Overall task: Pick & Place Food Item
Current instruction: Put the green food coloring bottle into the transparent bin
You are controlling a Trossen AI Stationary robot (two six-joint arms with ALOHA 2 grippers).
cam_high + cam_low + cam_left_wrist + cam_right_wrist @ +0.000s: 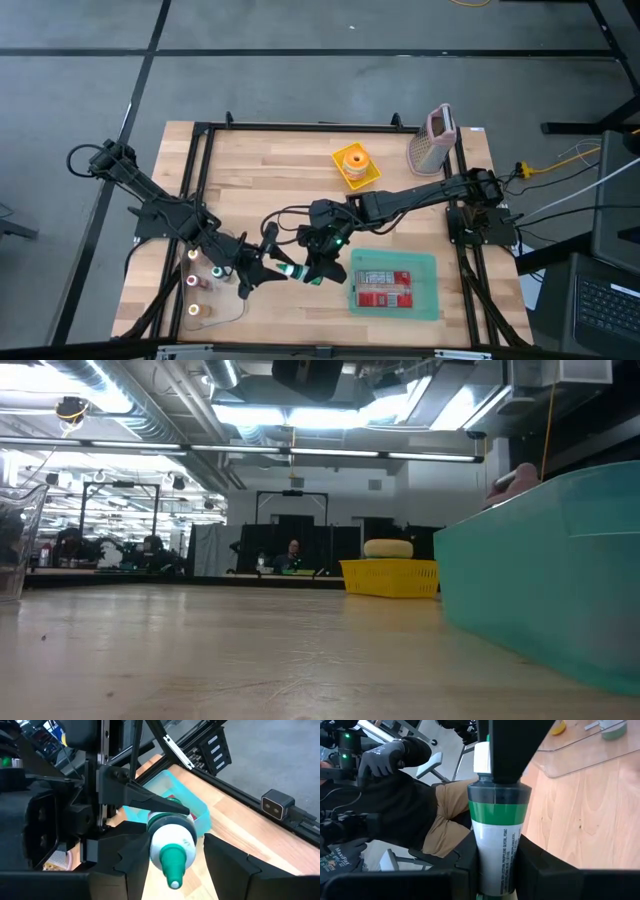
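The right pincer (495,865) pinches a white bottle (496,840) with a green band, above the worktop (270,180). The left pincer (172,865) is spread either side of the bottle's green nozzle, its fingers (230,865) apart from it.

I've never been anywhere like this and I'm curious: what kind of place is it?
Probably a robotics lab or workshop. Two robot arms work at a framed wooden table on a bare concrete floor, the low view shows more metal rigs in a large lit hall, and a person in dark gloves sits nearby.
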